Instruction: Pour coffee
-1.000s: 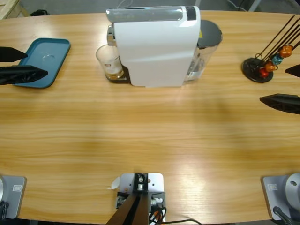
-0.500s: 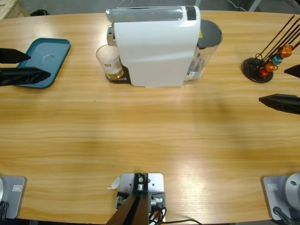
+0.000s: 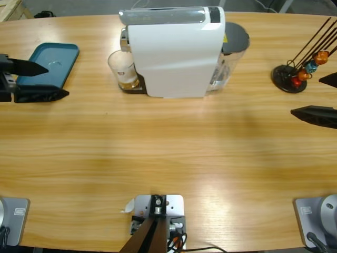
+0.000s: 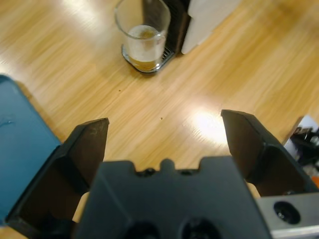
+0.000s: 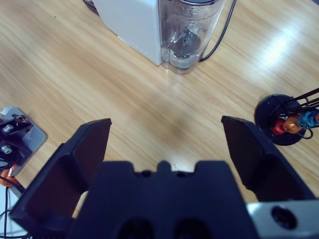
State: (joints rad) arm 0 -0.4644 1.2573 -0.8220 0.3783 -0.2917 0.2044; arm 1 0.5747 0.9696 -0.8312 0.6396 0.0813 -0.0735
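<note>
Two grippers sit at opposite edges of the high view, both well away from the drink: the left gripper (image 3: 45,80) at the left edge with its jaws spread, by the near edge of a teal tray (image 3: 59,62), and the right gripper (image 3: 308,95) at the right edge, jaws likewise wide. Between them, toward the far side of the wooden table (image 3: 168,158), stands a white coffee machine (image 3: 174,52) with a clear water tank (image 3: 229,66) at its right end. A clear glass tumbler (image 3: 122,69) stands on the machine's dark drip plate at its left end, and the coffee (image 3: 128,81) is a shallow amber layer in its bottom. No writing on the machine can be read. A black capsule stand (image 3: 289,78) with orange and blue capsules sits near the right gripper. In the left wrist view the left gripper (image 4: 164,134) is open over bare wood, the tumbler (image 4: 143,35) ahead of it with coffee (image 4: 142,62) low inside, the tray (image 4: 22,149) at the left. In the right wrist view the right gripper (image 5: 167,134) is open and holds nothing, facing the water tank (image 5: 192,32), which looks nearly empty, with a black cable behind it; the capsule stand (image 5: 279,119) lies to the right.
</note>
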